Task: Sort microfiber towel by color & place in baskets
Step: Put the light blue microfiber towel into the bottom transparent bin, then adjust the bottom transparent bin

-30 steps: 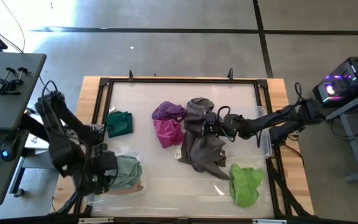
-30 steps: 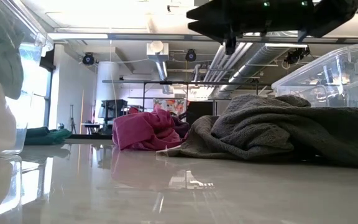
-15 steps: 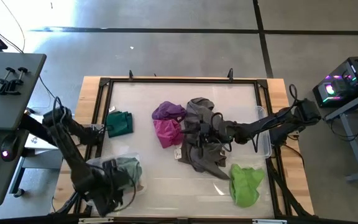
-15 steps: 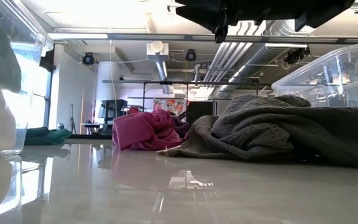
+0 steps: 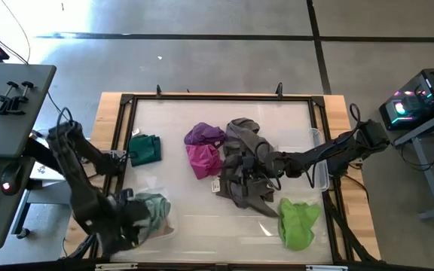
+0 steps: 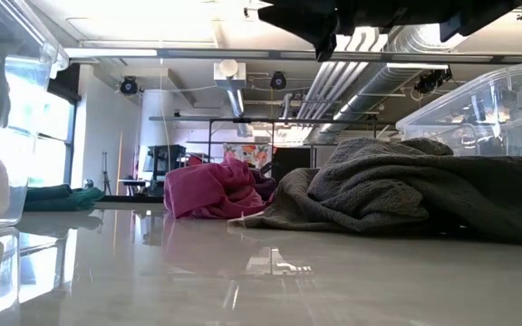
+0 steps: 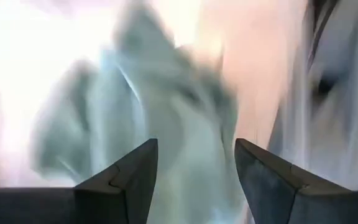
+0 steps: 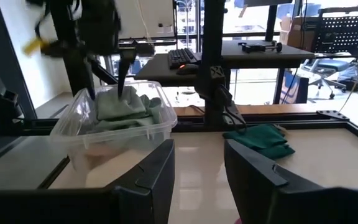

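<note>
Towels lie on the table: dark green point(image 5: 144, 148), purple point(image 5: 204, 134), magenta point(image 5: 203, 159), a grey pile point(image 5: 243, 181) and lime green point(image 5: 298, 223). A pale blue towel point(image 5: 155, 208) lies in the clear basket point(image 5: 164, 228) at the near left corner. My left gripper point(image 5: 126, 216) hangs open over that basket; its wrist view shows the pale towel point(image 7: 166, 124) between the fingers. My right gripper point(image 5: 247, 164) is open above the grey pile point(image 6: 406, 181), clear of it in the low view. The second basket point(image 5: 320, 162) sits under the right arm. My left gripper points down into the basket over the pale blue towel point(image 8: 120, 102). The frames are blurred there, and I cannot tell whether the fingers touch the cloth.
The table has a raised black frame point(image 5: 202, 96) around it. The dark green towel point(image 8: 263, 137) lies alone near the left edge. Bare tabletop lies along the far edge and between the left basket and the grey pile. A desk point(image 5: 6, 90) stands left of the table.
My right gripper has moved toward the near edge, staying above the grey pile. My left arm has swung about over the near-left basket, first toward the near edge, then back a little toward the left. No towel on the table has moved.
</note>
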